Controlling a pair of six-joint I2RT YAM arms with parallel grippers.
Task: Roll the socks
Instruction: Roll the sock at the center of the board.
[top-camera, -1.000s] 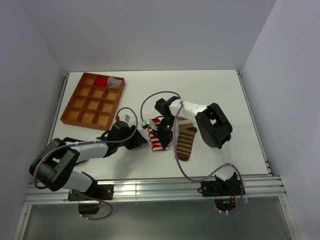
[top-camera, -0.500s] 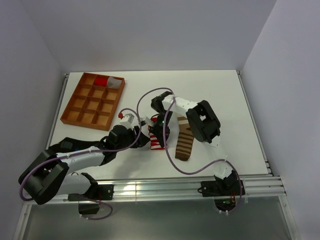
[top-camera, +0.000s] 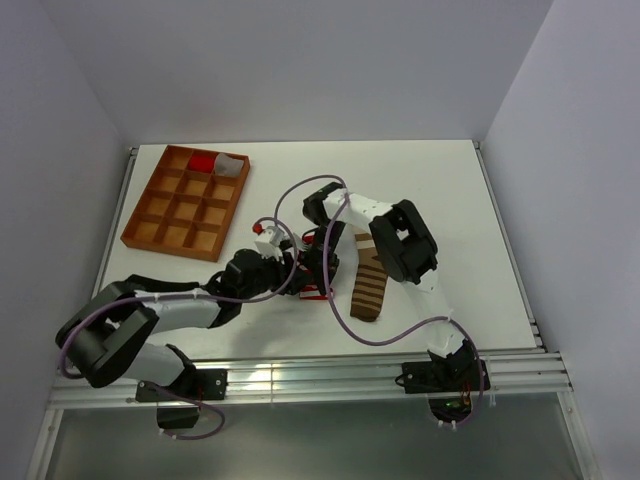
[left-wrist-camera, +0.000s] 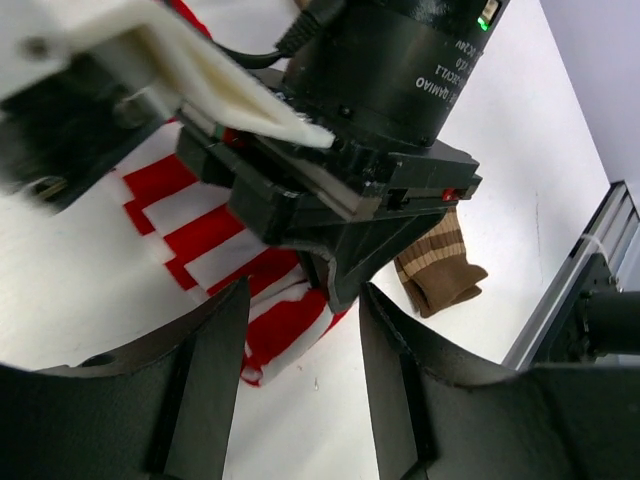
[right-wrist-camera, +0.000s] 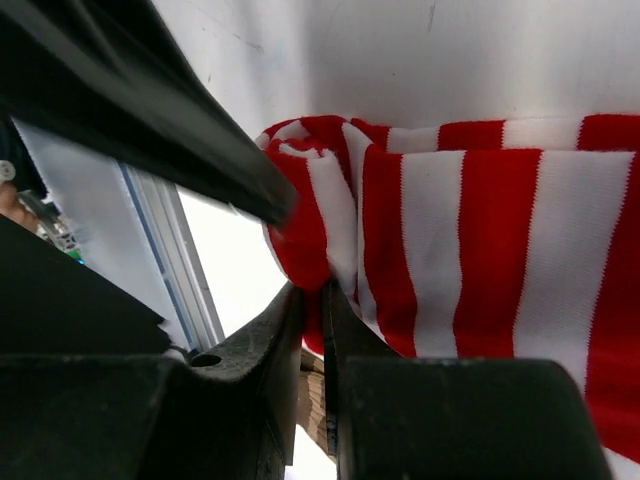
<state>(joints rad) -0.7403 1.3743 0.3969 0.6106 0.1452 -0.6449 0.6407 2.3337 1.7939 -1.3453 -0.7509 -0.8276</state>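
While the right claw (right-wrist-camera: 312, 310) stands closed, its two fingers pressed together on a bunched fold at the end of the red-and-white sock (right-wrist-camera: 450, 230), the left claw (left-wrist-camera: 302, 330) comes in from the opposite side, about half open and holding nothing. That pinched end lies directly ahead of the left claw, in the gap between its fingers, with the right claw's tip bearing down on it from above. From there the sock's long axis runs away from the left claw and off to its left, stripes crossing the length, the rest of the fabric flat on the desk (top-camera: 450, 200). From the right claw the sock spreads forward and to the right, the curled edge nearest its fingertips. Only the right claw is on the sock, and the left is still short of it; the coming move seems to turn on the left claw closing on the fold without striking the right fingers. The dark-brown-and-tan sock (top-camera: 370, 287) lies just beyond the right claw, on the side away from the left claw, flat and unrolled, its length roughly parallel to the first. Neither claw touches it.
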